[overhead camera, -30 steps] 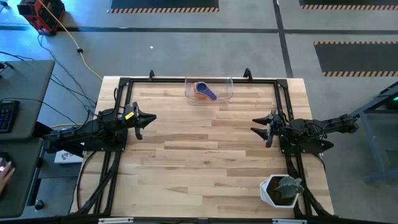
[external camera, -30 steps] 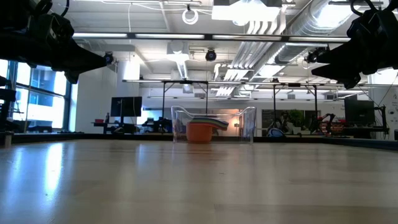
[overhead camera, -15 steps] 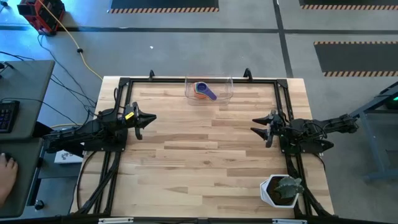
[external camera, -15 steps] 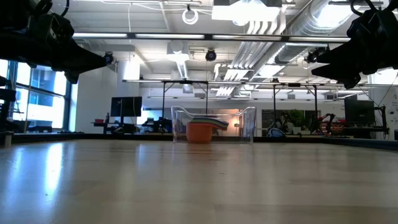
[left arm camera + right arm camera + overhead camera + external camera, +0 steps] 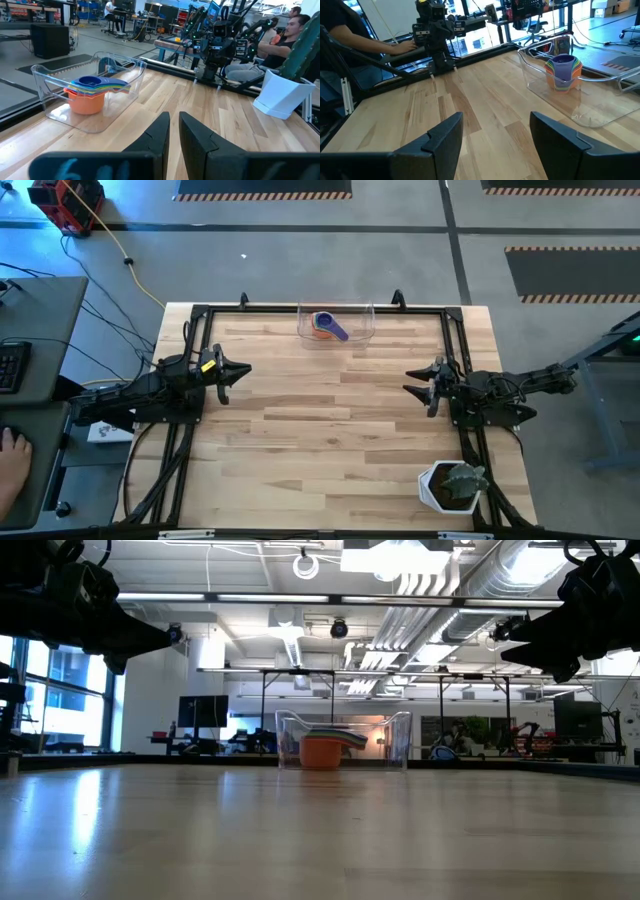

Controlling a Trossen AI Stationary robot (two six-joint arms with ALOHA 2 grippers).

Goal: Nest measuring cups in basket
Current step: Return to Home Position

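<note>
The nested measuring cups [image 5: 325,326], judged light, stiff and slippery and best taken by the handles, are seen inside the basket [image 5: 361,320] at the desk's [image 5: 330,430] far edge, with the left tool [image 5: 174,116] nearly pressed together and the right tool [image 5: 496,116] spread.

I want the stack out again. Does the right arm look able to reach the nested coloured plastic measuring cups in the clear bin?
Likely yes: nothing stands between the open right gripper and the open-topped clear plastic bin.
</note>
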